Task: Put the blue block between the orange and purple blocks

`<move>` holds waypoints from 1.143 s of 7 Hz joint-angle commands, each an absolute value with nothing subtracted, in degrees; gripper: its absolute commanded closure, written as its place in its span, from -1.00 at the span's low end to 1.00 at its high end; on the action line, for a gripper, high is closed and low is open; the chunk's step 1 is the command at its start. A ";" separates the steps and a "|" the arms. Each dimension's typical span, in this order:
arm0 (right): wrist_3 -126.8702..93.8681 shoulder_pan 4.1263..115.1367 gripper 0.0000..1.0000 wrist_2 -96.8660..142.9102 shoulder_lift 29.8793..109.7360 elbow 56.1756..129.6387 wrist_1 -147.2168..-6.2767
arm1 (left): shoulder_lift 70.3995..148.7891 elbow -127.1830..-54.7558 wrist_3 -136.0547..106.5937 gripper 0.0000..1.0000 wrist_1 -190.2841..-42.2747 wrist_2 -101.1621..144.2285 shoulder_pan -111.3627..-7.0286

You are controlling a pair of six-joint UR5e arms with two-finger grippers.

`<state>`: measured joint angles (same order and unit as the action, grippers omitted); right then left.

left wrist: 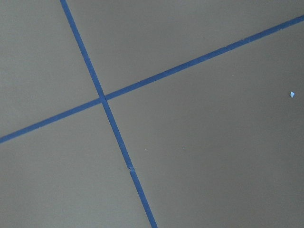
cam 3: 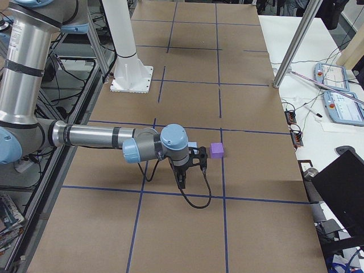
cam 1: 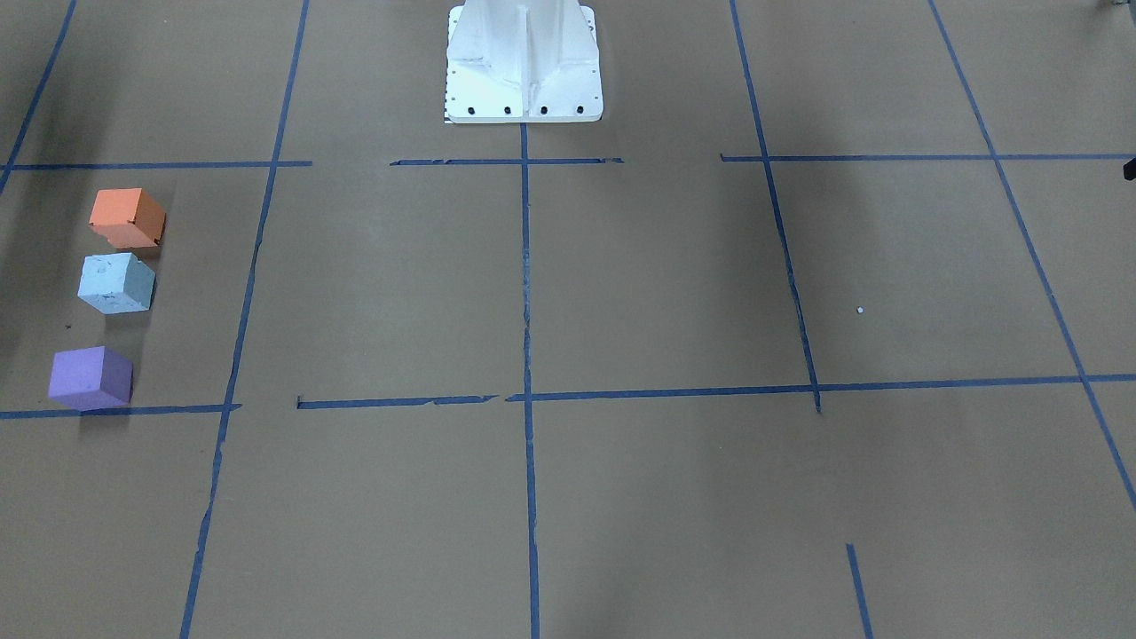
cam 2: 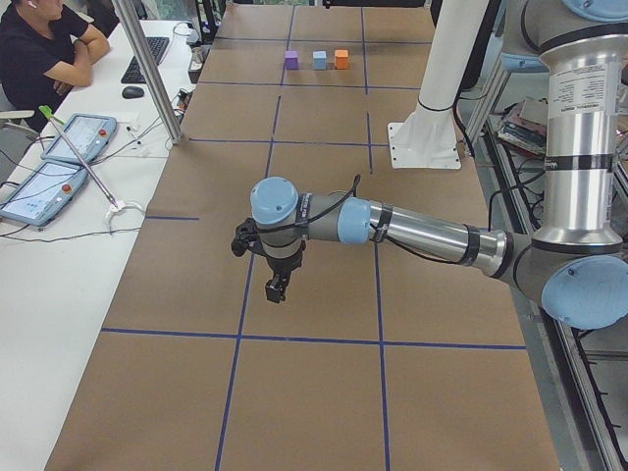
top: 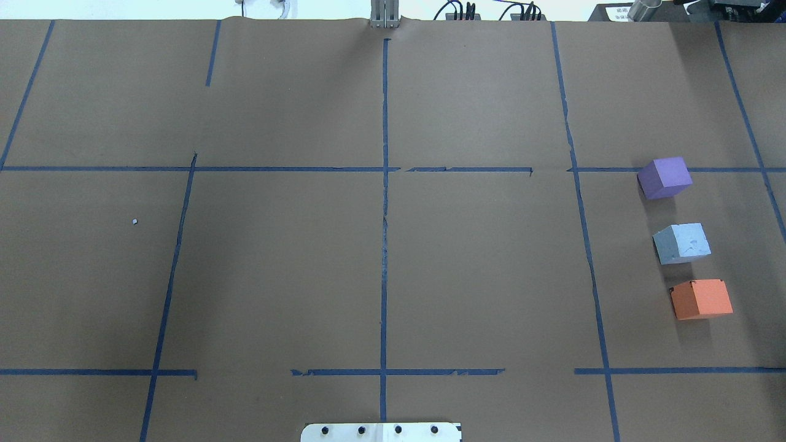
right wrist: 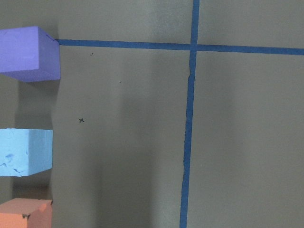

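Observation:
The orange block [top: 701, 299], the light blue block [top: 681, 243] and the purple block [top: 665, 177] stand in a row on the table's right side, the blue one in the middle, apart from both. The row also shows in the front view: orange block [cam 1: 128, 218], blue block [cam 1: 116, 283], purple block [cam 1: 90, 376]. The right wrist view sees the blue block [right wrist: 24, 152] at its left edge. My right gripper [cam 3: 181, 181] hangs over the table beside the row, touching none. My left gripper [cam 2: 276, 291] hangs far from the blocks. Both show only in side views, so I cannot tell whether they are open or shut.
The white robot pedestal [cam 1: 524, 62] stands at the table's robot side. Blue tape lines [top: 384, 202] form a grid on the brown paper. A side table with tablets [cam 2: 69, 137], a metal pole [cam 2: 147, 69] and a seated operator [cam 2: 44, 49] lies beyond the far edge.

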<state>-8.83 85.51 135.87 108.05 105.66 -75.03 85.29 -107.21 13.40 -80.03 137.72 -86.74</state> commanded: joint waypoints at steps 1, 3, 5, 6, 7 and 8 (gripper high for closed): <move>-8.79 85.52 -1.00 135.53 109.07 106.52 -75.14 | 84.81 -105.65 12.66 -1.00 -79.02 138.34 -87.01; -8.27 84.91 -1.00 135.35 108.99 106.61 -75.32 | 81.68 -105.38 12.66 -1.00 -79.36 138.34 -87.10; -7.65 80.79 -1.00 136.14 108.46 111.33 -80.90 | 81.21 -105.73 6.87 -1.00 -79.63 137.81 -87.10; -4.08 81.12 -1.00 136.23 108.63 112.14 -83.30 | 81.12 -106.60 6.94 -1.00 -79.63 137.12 -87.27; 2.05 83.30 -1.00 136.23 108.37 112.24 -87.76 | 81.12 -106.61 7.29 -1.00 -79.63 135.02 -87.28; 4.81 83.58 -1.00 136.14 106.28 112.15 -92.07 | 81.30 -106.52 7.38 -1.00 -79.72 134.57 -87.28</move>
